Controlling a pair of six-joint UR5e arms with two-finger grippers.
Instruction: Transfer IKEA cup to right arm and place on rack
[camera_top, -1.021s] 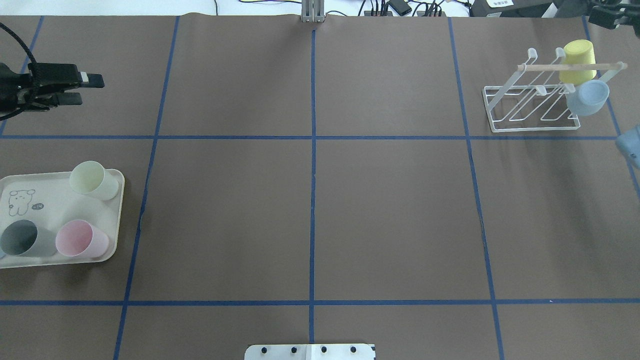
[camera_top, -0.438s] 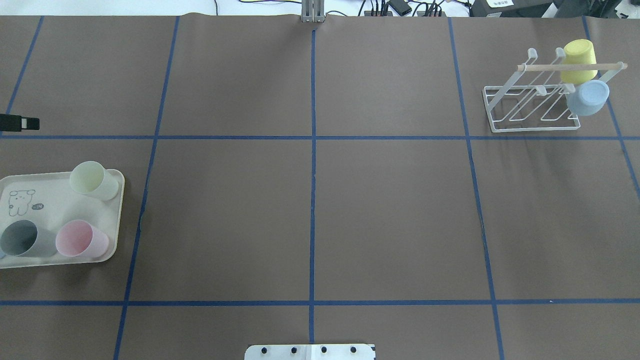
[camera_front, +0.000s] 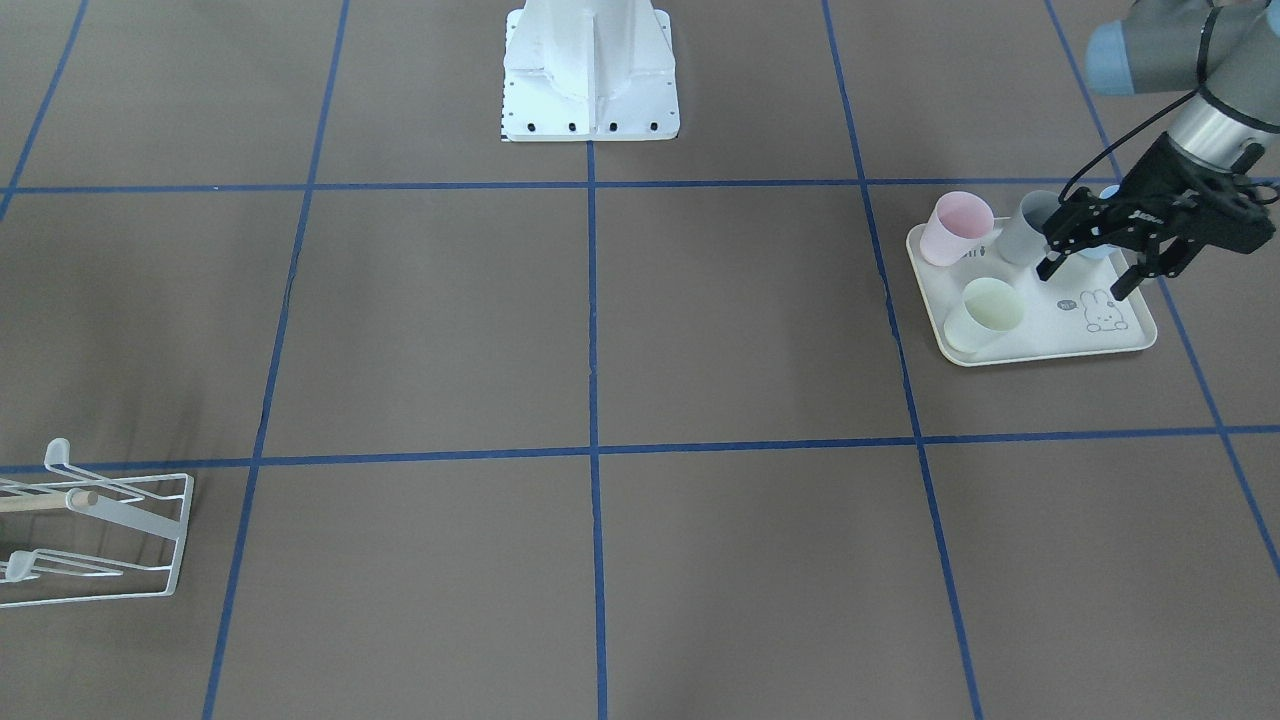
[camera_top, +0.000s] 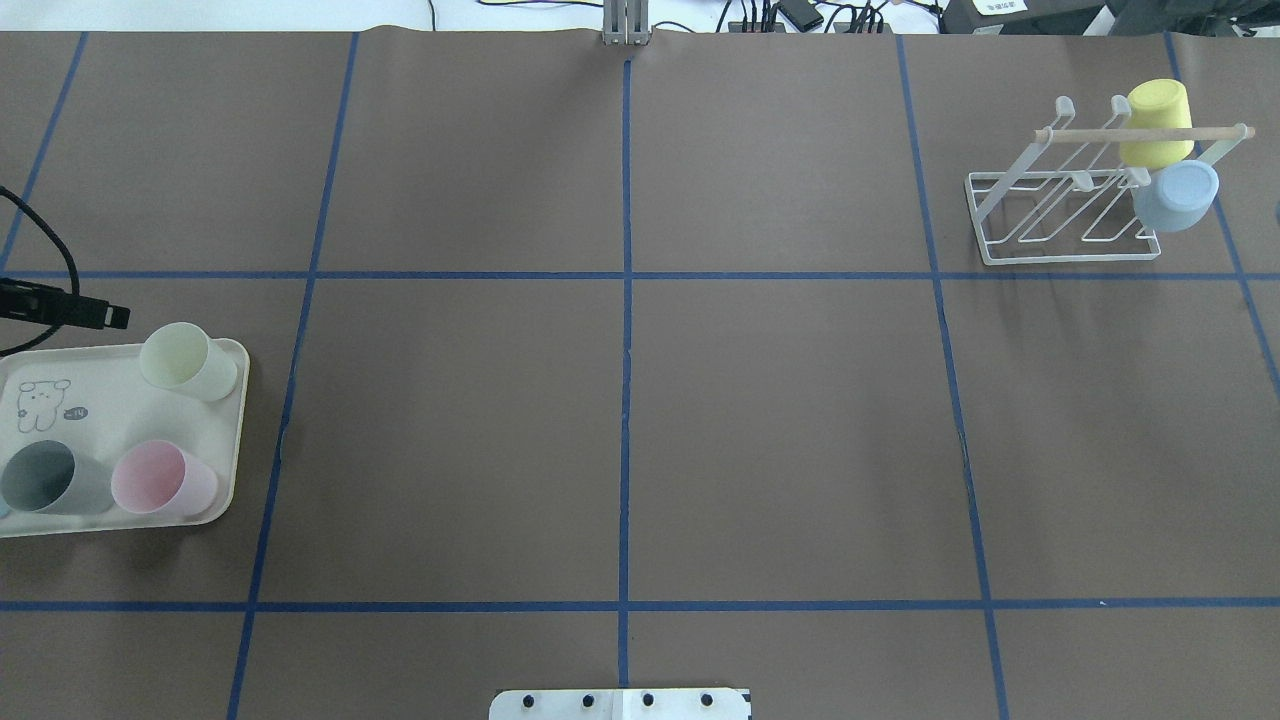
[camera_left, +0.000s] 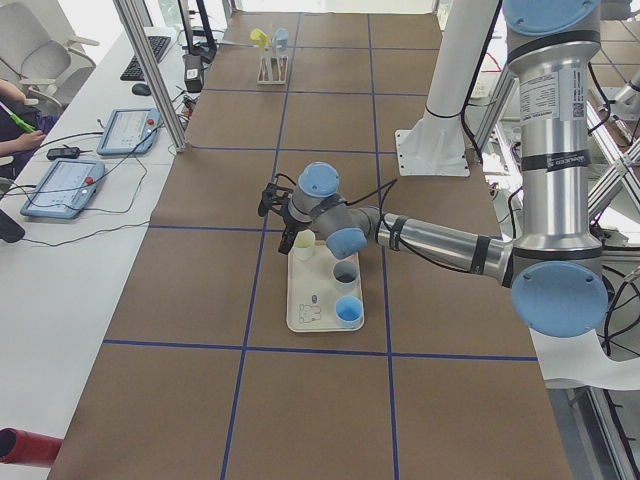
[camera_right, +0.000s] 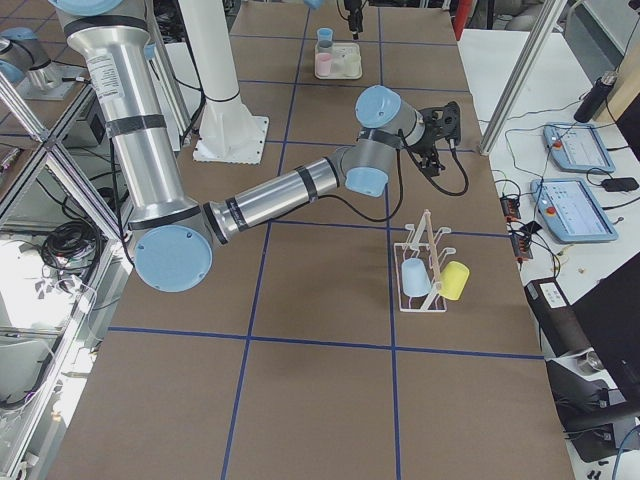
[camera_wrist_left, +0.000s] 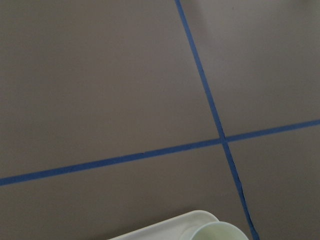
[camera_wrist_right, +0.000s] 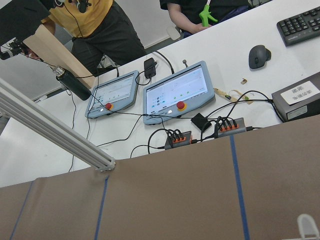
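Observation:
Pale green (camera_top: 185, 360), pink (camera_top: 160, 478) and grey (camera_top: 45, 478) cups lie on a cream rabbit-print tray (camera_top: 120, 410) at the table's left; a blue cup (camera_left: 348, 311) stands there too. My left gripper (camera_front: 1083, 280) hovers open and empty over the tray's outer side, near the pale green cup. The white wire rack (camera_top: 1070, 256) with its wooden rod (camera_top: 1100, 133) stands far right, holding a yellow cup (camera_top: 1158, 122) and a light blue cup (camera_top: 1178, 195). My right gripper (camera_right: 445, 122) shows only in the exterior right view, beyond the rack; it is open and empty.
Blue tape lines grid the brown table. The robot's base plate (camera_top: 620, 703) sits at the near edge. Beyond the far edge are cables, tablets (camera_wrist_right: 177, 92) and seated people. The left wrist view catches the tray's corner (camera_wrist_left: 165, 230) and the green cup's rim (camera_wrist_left: 220, 232).
My left gripper has swung from the far left of the table down toward the tray, open throughout. The right arm's parts have slipped out of the overhead view's right edge.

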